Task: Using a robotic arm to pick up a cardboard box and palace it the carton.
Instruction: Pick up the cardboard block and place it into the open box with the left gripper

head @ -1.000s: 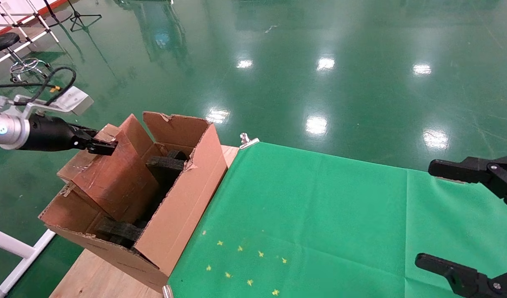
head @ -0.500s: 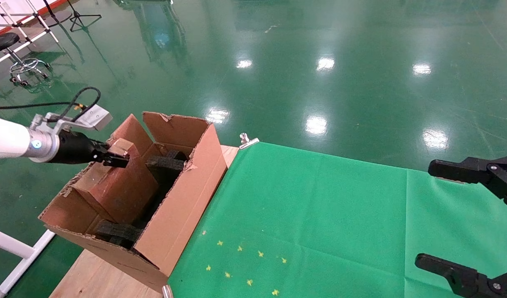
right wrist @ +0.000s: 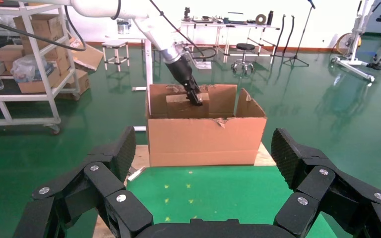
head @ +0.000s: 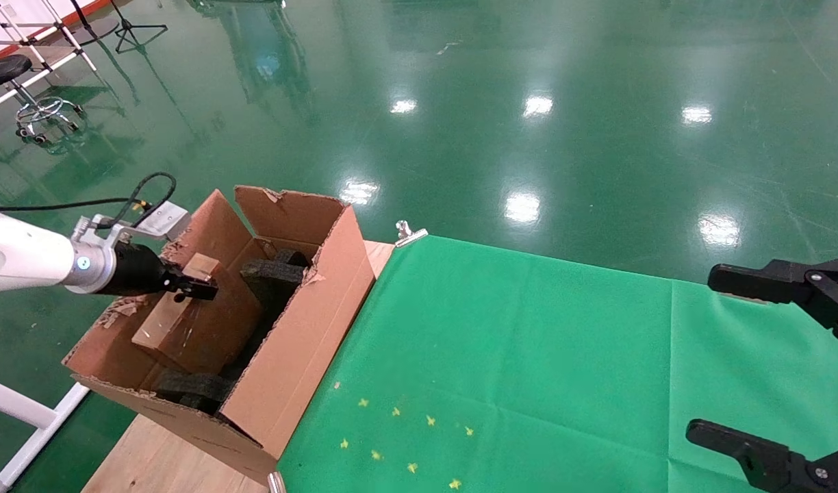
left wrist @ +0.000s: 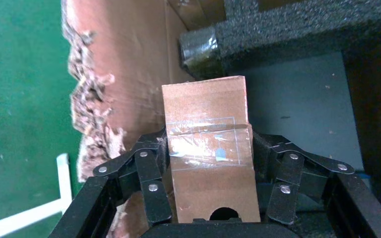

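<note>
The cardboard box (head: 186, 322), a small sealed brown block with clear tape across its end, sits tilted and partly sunk inside the carton (head: 302, 335), its upper end below the top edge of the carton's torn left flap and its lower end down among the black foam blocks (head: 272, 274). The left gripper (head: 198, 287), at the end of the robotic arm (head: 22, 257), is clenched on that upper end; the left wrist view shows its fingers (left wrist: 151, 168) pressed against the two opposite side faces of the box, just beside the taped seam. The box looks stiff and smooth-faced, probably light for its bulk, so a pinch across its narrow width should hold it, though the tape and slick faces could let it slide if the pinch loosens before the lower end is resting on something. The narrow end is a sensible place to hold it, since the long faces look too wide for these fingers. The foam under it looks soft and uneven, so the box may settle crooked when let go. The carton stands on the bare wooden edge of the table (head: 159, 459), left of the green cloth (head: 528, 356). The right gripper (head: 768, 356) hangs idle over the far right of the cloth, its fingers spread wide and grasping nothing
</note>
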